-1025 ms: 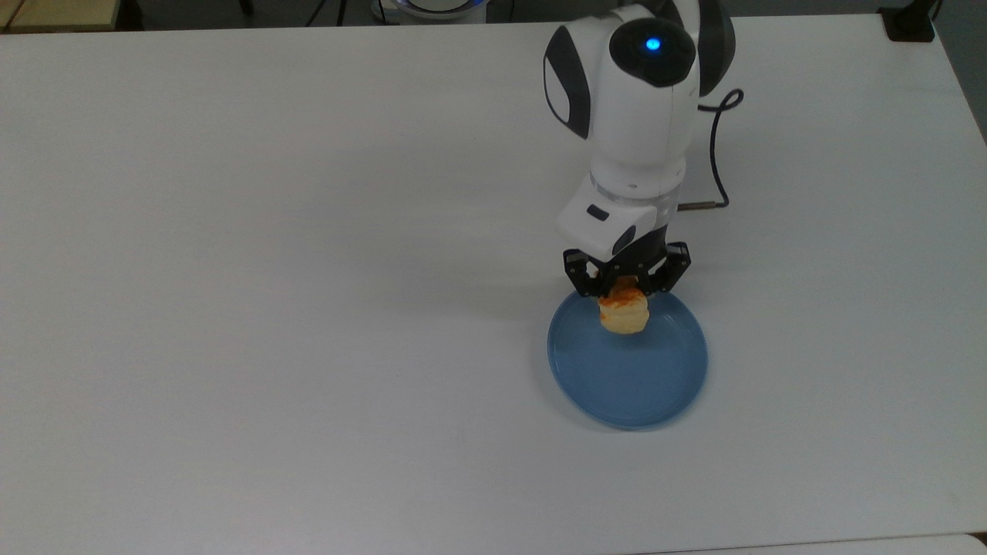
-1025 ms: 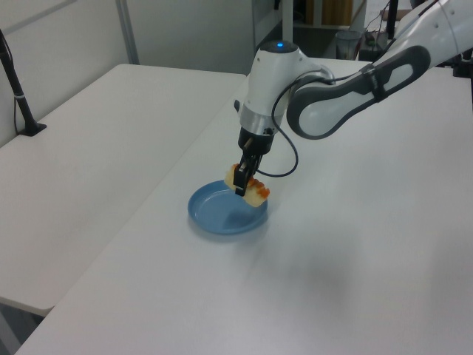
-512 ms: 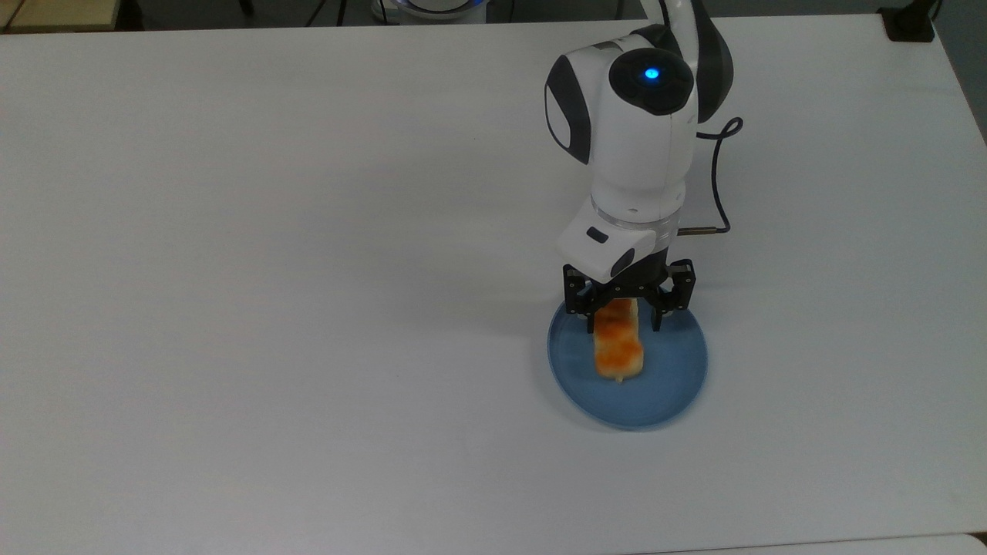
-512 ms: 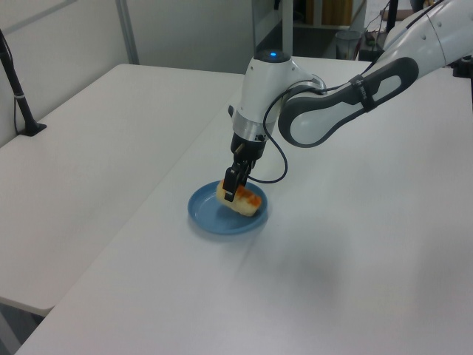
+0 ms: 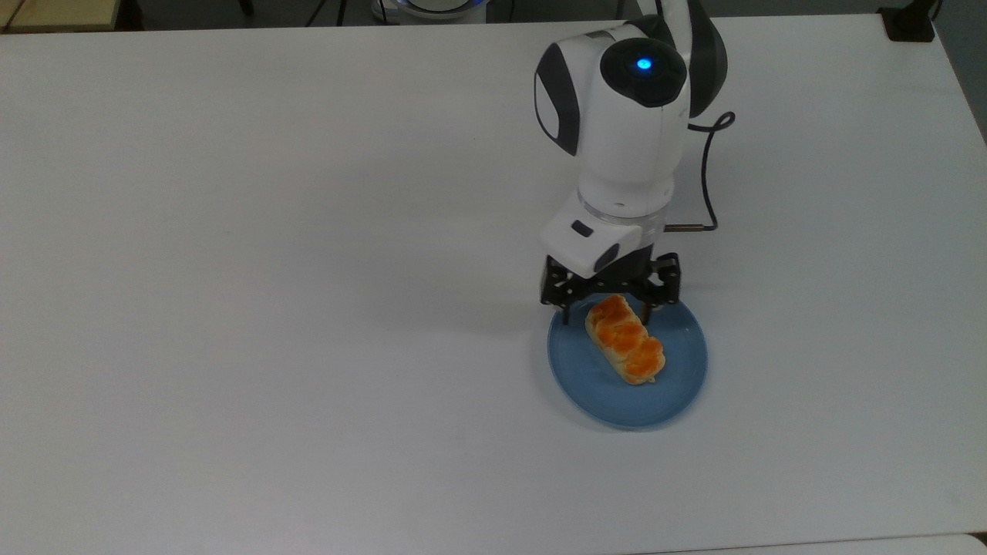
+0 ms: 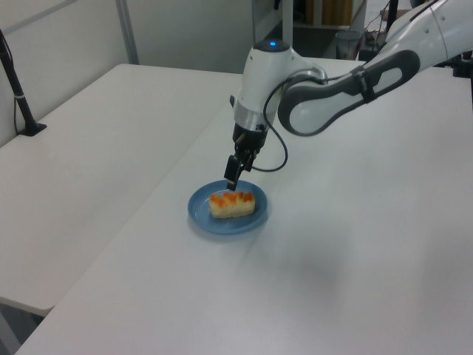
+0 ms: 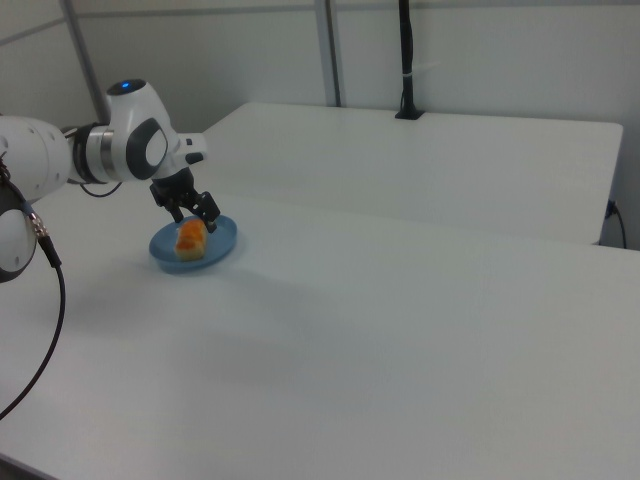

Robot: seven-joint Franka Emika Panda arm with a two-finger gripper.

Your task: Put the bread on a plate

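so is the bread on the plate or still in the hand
On the plate. The bread lies flat inside the plate, glazed side up; the hand is open just above its end.

Bread [image 6: 232, 205] lies flat on the plate [image 6: 201, 216] — gripper [image 6: 231, 180] just above.

Far rim of the plate [image 5: 678, 389] hidden behind the gripper [image 5: 609, 304] in the top view; arm [image 6: 414, 44] cut off at the left view's right edge.
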